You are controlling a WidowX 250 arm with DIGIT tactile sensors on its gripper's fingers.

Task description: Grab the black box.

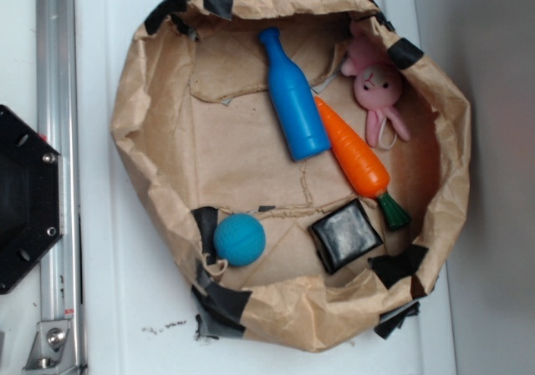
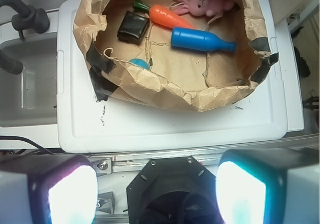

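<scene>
The black box point(image 1: 347, 235), glossy, rigid and likely slippery, wants a grasp across its flat sides; the hand point(image 2: 156, 191) waits released.

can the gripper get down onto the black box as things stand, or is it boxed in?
Probably yes. The black box lies uncovered in the paper bag, apart from the teal ball; only the carrot's green tip sits close. The gripper looks open.

Teal ball point(image 2: 138, 63) half hidden behind paper rim point(image 2: 165, 87); end effector point(image 2: 156, 194) fingers blurred, edge-cropped.
</scene>
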